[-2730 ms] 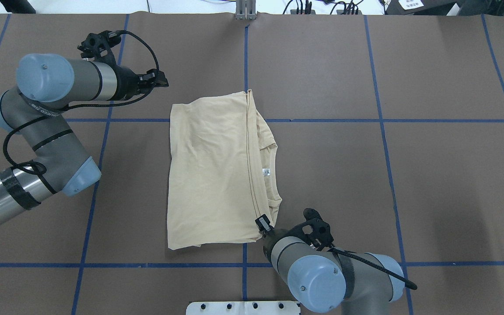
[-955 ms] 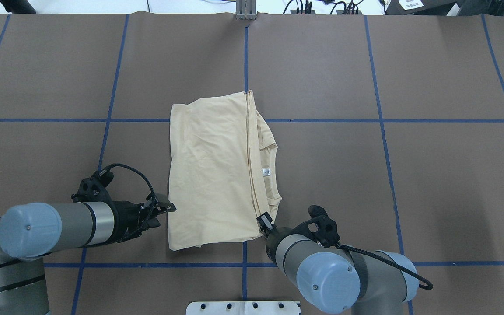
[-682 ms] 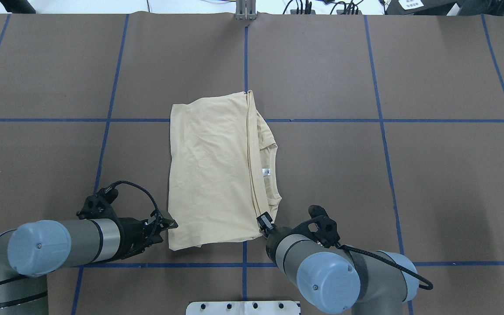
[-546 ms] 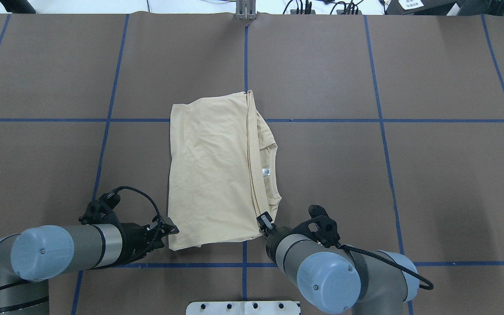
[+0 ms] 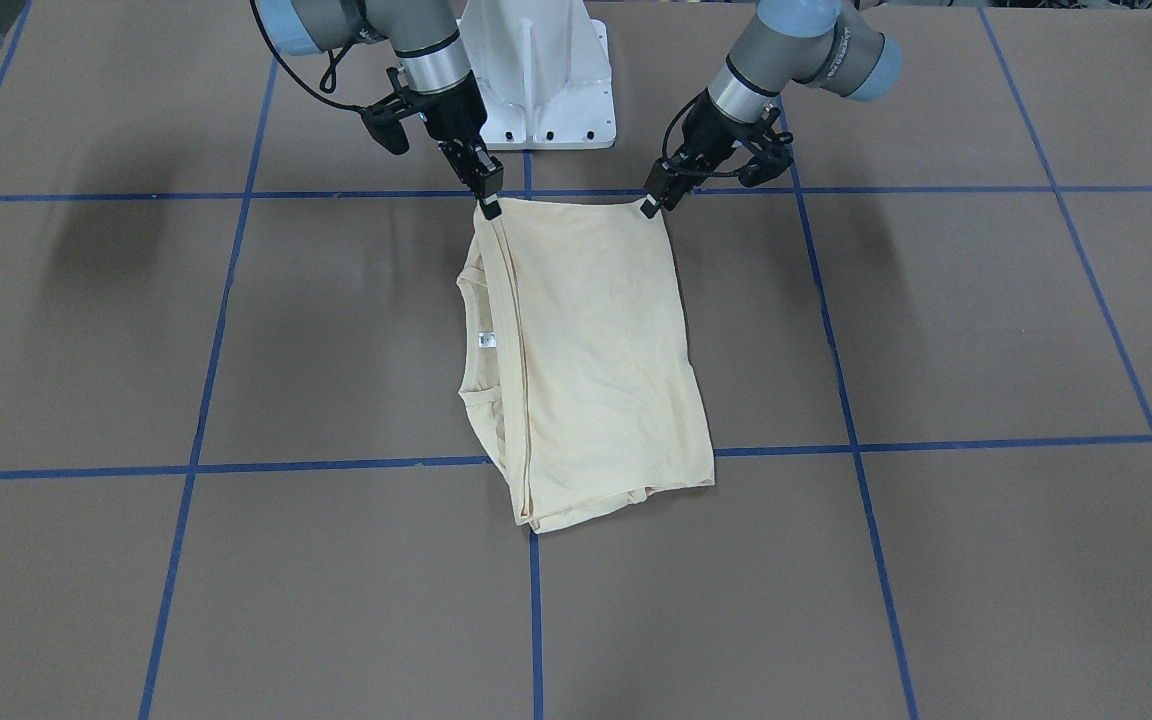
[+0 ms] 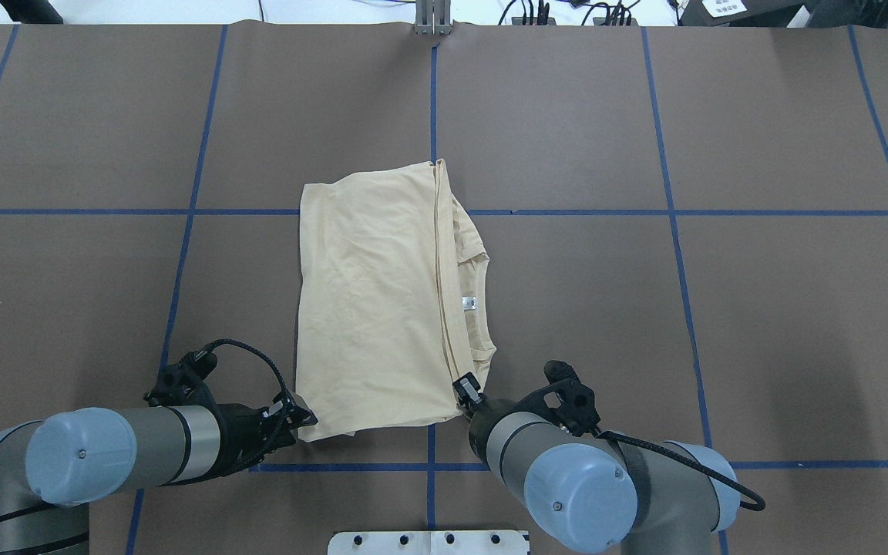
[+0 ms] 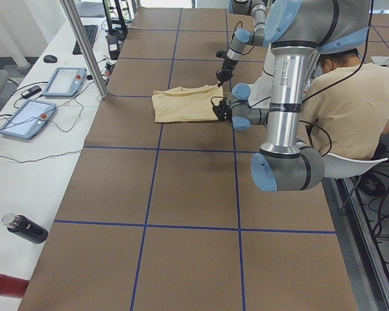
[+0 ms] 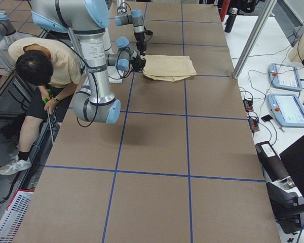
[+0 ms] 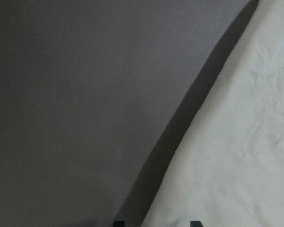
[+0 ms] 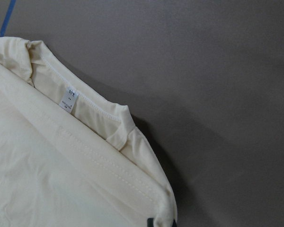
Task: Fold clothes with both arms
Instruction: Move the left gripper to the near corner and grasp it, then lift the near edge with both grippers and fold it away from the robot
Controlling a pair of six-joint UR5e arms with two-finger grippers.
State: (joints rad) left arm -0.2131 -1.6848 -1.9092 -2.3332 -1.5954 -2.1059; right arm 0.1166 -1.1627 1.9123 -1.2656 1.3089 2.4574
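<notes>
The cream T-shirt (image 6: 378, 301) lies folded flat in the middle of the table, its white neck label (image 6: 469, 303) showing on the right side; the print is hidden. It also shows in the front view (image 5: 596, 350). My left gripper (image 6: 301, 420) is low at the shirt's near-left corner; in the left wrist view its fingertips (image 9: 195, 222) stand apart, with the cloth edge (image 9: 236, 156) between them. My right gripper (image 6: 463, 393) is shut on the near-right corner; the right wrist view shows the bunched hem (image 10: 163, 208) pinched there.
Blue tape lines (image 6: 432, 92) grid the brown table cover. The white pedestal base (image 5: 536, 90) stands just behind both grippers. A seated person (image 7: 356, 110) is behind the robot. Tablets (image 7: 65, 81) and bottles (image 7: 26, 228) lie on the white side bench.
My left arm swung from the far-left side of the table down to the shirt's near-left corner and edged onto it. The right arm rose a little, lifting the shirt's near-right corner slightly.
</notes>
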